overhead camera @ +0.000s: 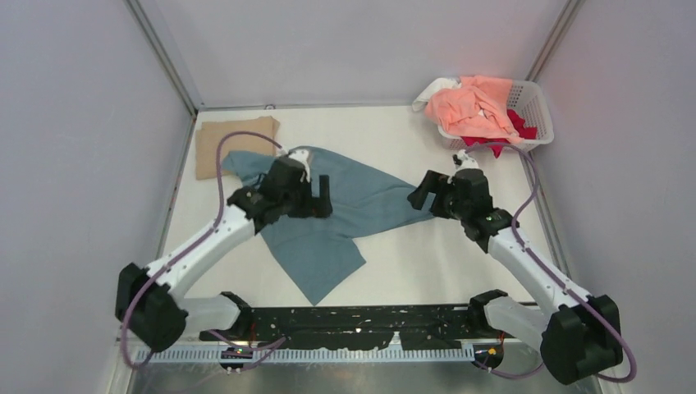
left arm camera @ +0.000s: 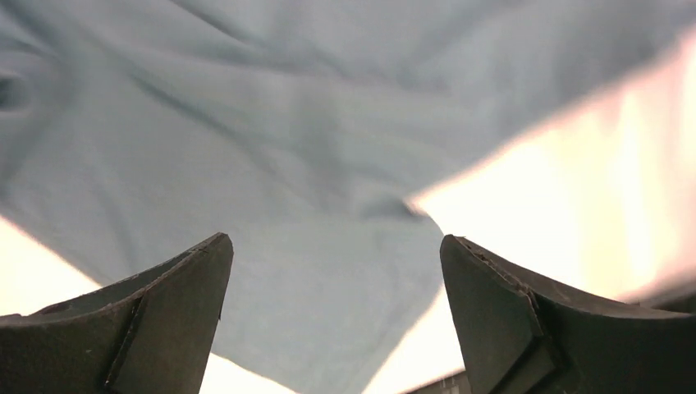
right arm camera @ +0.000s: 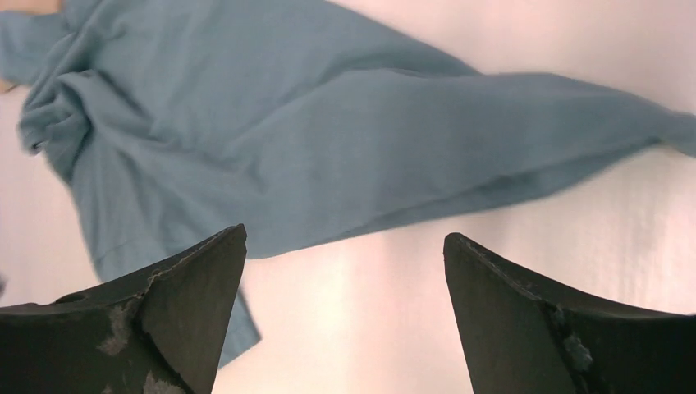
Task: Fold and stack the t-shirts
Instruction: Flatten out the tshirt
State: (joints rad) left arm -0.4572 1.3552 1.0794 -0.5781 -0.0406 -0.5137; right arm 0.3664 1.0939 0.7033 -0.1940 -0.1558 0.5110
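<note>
While the dusty teal-blue t-shirt (overhead camera: 349, 215) lies spread and crumpled in the middle of the desk (overhead camera: 418, 271), both grippers hover well above the desk. The left pincer (overhead camera: 322, 199) hangs directly above the cloth. In the left wrist view its 2 fingers (left arm camera: 176, 295) stand wide apart and grip nothing, and wrinkled blue cloth (left arm camera: 271, 148) fills the space under them. The right pincer (overhead camera: 419, 195) is just at the shirt's right tip. In the right wrist view it (right arm camera: 345, 242) is also wide open and empty, with bare desk between the fingers and the blue shirt (right arm camera: 328, 139) stretched across in front of them.

A tan t-shirt (overhead camera: 235, 141) lies folded flat at the far left corner, and the blue shirt's upper left end touches its edge. At the far right stands a white lattice basket (overhead camera: 538, 103). A peach-pink shirt (overhead camera: 474, 111) is piled in it, a red one (overhead camera: 519, 127) shows under it, and a white one (overhead camera: 435, 88) hangs over the rim.
</note>
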